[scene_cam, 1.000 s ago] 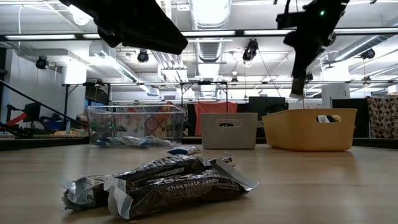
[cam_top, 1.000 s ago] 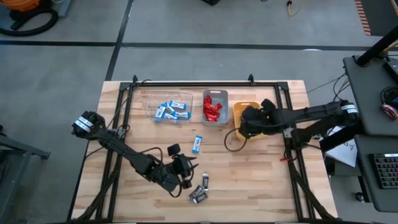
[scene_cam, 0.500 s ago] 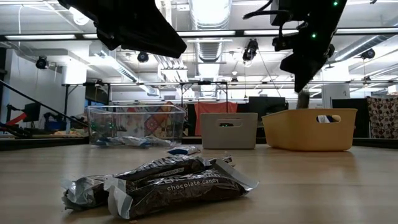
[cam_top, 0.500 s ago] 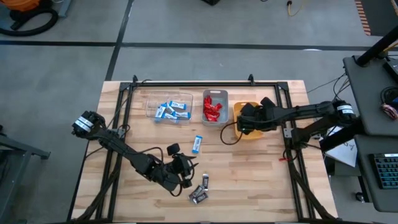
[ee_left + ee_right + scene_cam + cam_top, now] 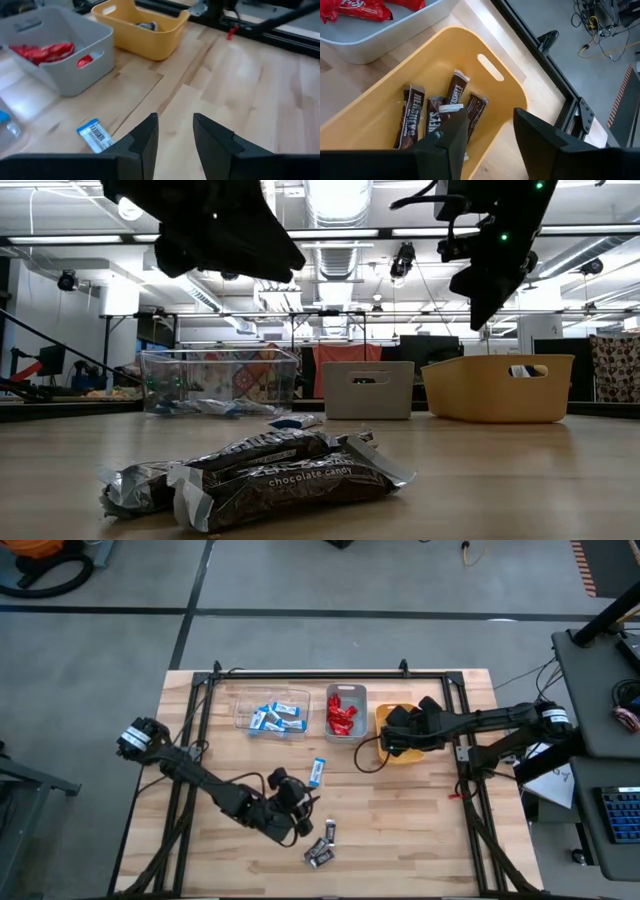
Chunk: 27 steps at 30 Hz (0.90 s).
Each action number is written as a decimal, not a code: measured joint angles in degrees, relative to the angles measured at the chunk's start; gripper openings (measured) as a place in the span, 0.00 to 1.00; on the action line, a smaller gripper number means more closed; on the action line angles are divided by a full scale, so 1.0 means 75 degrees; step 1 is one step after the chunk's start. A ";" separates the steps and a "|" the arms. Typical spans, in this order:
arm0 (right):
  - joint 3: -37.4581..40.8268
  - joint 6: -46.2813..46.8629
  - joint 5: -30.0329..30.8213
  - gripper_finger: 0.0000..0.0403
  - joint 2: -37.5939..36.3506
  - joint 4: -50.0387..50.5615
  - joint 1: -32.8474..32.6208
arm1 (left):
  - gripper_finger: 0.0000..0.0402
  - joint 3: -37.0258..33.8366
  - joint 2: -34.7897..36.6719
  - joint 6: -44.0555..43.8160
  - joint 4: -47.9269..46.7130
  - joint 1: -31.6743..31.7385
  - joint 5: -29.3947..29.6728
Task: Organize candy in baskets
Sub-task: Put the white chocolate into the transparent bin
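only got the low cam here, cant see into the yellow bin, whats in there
observer: The orange-yellow basket holds several dark brown bars, lying loose on its floor.
operator: is the arm over it carrying anything
observer: No. The right gripper hangs over that basket with its fingers open and nothing between them.
operator: and the other arm
observer: The left gripper is open and empty above bare table. One blue-and-white bar lies ahead of it, outside its fingers, on the near side of the grey basket.
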<state>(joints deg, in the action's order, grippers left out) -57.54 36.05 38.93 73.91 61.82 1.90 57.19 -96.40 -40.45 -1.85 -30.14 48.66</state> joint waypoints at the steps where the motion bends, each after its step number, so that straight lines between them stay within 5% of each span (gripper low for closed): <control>1: 0.0000 -0.0003 -0.0028 0.39 -0.0008 -0.0007 0.0000 | 0.27 0.0000 0.0000 -0.0151 -0.0069 0.0056 -0.0020; 15: 0.0000 -0.0003 -0.0045 0.40 -0.0056 -0.0143 -0.0018 | 0.46 0.0000 -0.0896 -0.0706 -0.0438 0.0962 0.0344; 27: 0.0000 -0.0007 -0.0047 0.40 -0.0056 -0.0167 -0.0018 | 0.49 -0.0047 -0.2146 -0.0302 -0.0137 0.0943 0.1381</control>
<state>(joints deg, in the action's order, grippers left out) -57.54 36.00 38.57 73.49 60.57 1.76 56.84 -112.49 -42.72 -2.87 -23.07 59.02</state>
